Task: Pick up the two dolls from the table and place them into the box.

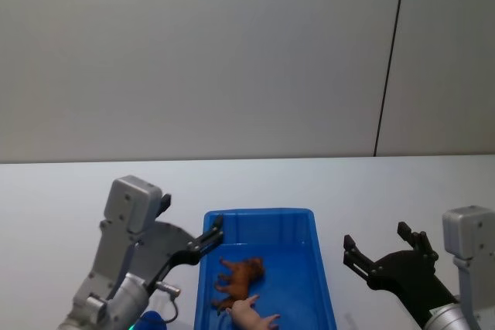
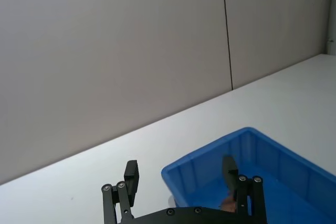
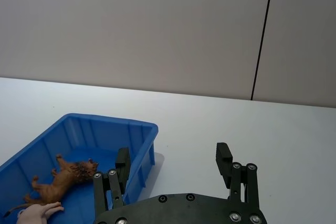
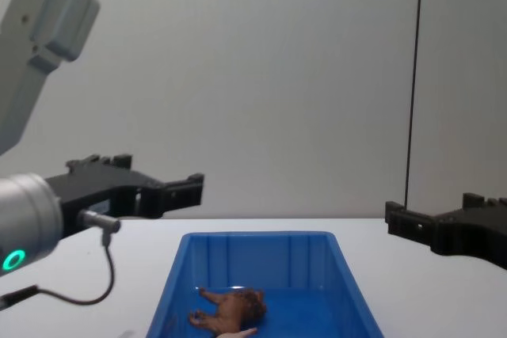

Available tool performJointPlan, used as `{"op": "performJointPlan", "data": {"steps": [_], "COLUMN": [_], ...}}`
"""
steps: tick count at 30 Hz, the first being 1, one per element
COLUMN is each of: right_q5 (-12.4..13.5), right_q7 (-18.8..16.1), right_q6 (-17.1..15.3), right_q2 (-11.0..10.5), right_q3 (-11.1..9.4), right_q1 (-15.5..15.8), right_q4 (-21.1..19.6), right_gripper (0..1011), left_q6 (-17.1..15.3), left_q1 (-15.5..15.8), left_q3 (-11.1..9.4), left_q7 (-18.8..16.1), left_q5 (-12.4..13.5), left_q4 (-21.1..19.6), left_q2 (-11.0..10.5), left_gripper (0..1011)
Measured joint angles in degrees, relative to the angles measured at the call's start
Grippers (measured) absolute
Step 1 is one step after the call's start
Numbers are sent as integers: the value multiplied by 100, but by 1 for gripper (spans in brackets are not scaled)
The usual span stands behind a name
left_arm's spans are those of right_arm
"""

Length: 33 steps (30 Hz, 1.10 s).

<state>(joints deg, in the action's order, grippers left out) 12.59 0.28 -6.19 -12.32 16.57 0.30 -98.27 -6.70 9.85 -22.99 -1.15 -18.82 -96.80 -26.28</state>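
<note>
Black two-finger right gripper [image 3: 173, 155]: fingers spread wide, nothing between them, just right of bin. Bright blue rectangular plastic bin [image 3: 105, 134] on flat white tabletop [image 3: 241, 124]. Brown maned plastic lion [image 3: 65, 179] on its side inside bin. Pale pink plastic pig [image 3: 37, 213] just beside lion's hind end, partly cut off. Plain grey wall [image 3: 131, 24] far behind.

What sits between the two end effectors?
The blue box, holding the lion and pig, sits between the left end effector and right end effector, seen in the head view.
</note>
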Motion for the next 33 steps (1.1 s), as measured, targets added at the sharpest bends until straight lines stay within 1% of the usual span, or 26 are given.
{"op": "performJointPlan", "data": {"steps": [12, 18, 21, 27, 33], "right_q5": [1, 1, 1, 1, 1], "right_q7": [13, 16, 18, 20, 21], "right_q6": [-1, -1, -1, -1, -1], "right_q2": [-6, -8, -9, -9, -9], "right_q3": [-3, -3, -3, -2, -2], "right_q1": [9, 12, 14, 16, 15], "right_q4": [-11, -15, -16, -18, -19], "right_gripper": [1001, 1001, 1001, 1001, 1001], "left_q6": [-569, -801, -974, -1223, -1405], "left_q1": [-340, -485, -567, -696, -782], "left_q3": [216, 301, 348, 403, 433], "left_q7": [-143, -153, -133, -47, 49], "left_q5": [-512, -725, -863, -1032, -1119], "left_q4": [-273, -386, -449, -524, -558], "left_q2": [-399, -564, -665, -811, -908], "left_gripper": [1001, 1001, 1001, 1001, 1001]}}
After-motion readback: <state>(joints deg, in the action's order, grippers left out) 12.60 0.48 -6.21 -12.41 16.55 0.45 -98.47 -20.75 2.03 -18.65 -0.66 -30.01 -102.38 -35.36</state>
